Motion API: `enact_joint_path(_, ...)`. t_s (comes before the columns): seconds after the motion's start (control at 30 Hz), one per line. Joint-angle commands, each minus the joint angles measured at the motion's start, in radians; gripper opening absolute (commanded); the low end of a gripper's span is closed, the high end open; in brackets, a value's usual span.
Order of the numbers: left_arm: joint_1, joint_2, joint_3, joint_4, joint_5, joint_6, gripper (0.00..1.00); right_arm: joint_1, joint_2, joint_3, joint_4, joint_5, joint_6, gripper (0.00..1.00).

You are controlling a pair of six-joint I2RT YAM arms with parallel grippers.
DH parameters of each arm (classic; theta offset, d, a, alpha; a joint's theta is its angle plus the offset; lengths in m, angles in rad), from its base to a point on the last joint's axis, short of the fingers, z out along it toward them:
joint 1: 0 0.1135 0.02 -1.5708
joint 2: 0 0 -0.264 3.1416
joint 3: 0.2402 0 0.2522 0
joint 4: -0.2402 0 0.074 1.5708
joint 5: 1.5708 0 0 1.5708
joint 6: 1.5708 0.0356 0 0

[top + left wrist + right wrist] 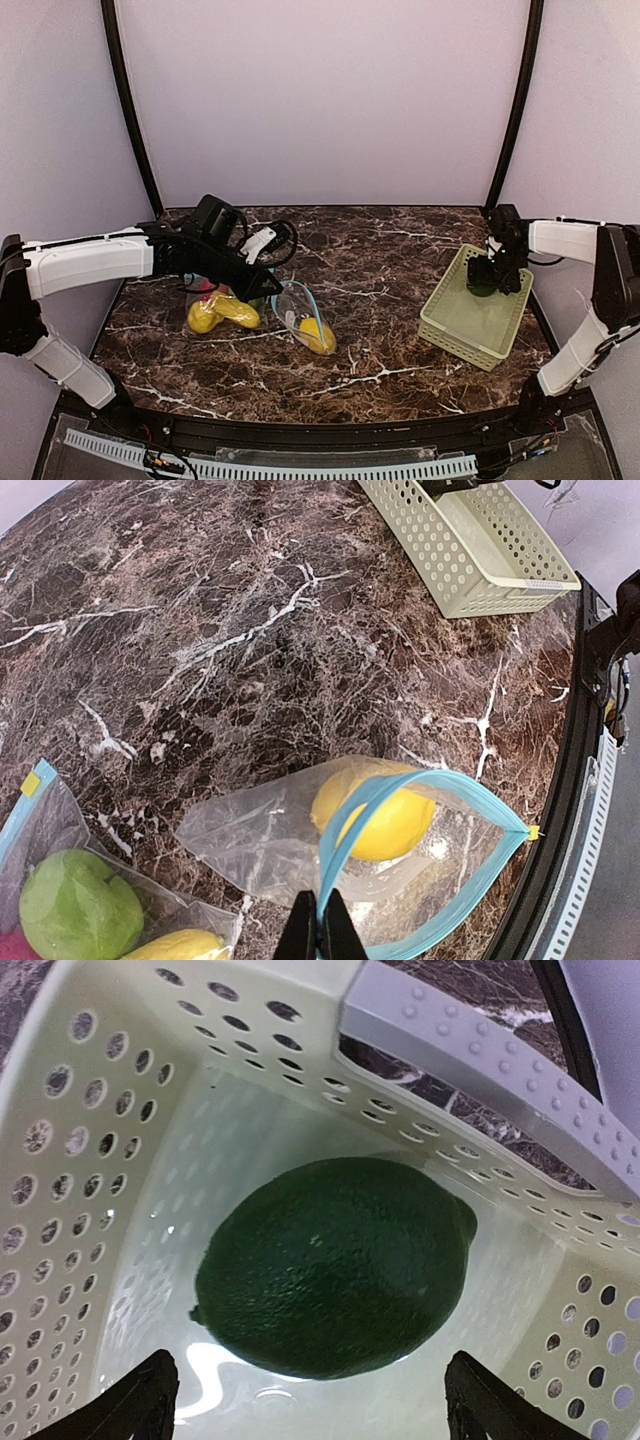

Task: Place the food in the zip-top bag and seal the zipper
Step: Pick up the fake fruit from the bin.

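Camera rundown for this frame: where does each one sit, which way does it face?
Top external: high behind the robot, looking down on the table; left arm and right arm show.
Left wrist: on the left gripper, shut on the zip-top bag rim, facing the basket.
Right wrist: on the open right gripper, looking down at the dark green fruit.
Shared: basket in all three.

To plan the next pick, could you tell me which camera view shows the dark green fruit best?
Right wrist: the dark green fruit fills the frame, lying in the basket. Top external shows a dark speck; left wrist misses it.
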Motion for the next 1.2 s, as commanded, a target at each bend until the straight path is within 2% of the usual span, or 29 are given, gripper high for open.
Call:
enact_joint_path(0.0,0.003,-0.007,0.004,-0.024,0.007,0.017,0.01,-0.013,0.038,0.004,0.051,0.04,0.046,0.89)
enact_joint_path(0.3,0.003,-0.002,0.006,-0.03,0.003,0.023,0.01,-0.013,0.093,0.005,0.142,-0.015,0.068,0.89)
enact_joint_path(0.63,0.003,0.01,0.01,-0.035,0.004,0.029,0.01,-0.013,0.139,0.035,0.151,0.055,0.007,0.95)
enact_joint_path(0.8,0.003,0.018,0.011,-0.036,0.008,0.03,0.01,-0.017,0.141,0.039,0.176,-0.003,-0.01,0.99)
enact_joint_path(1.17,0.003,0.021,0.011,-0.04,0.007,0.03,0.01,-0.016,0.184,0.075,0.18,0.079,0.032,0.99)
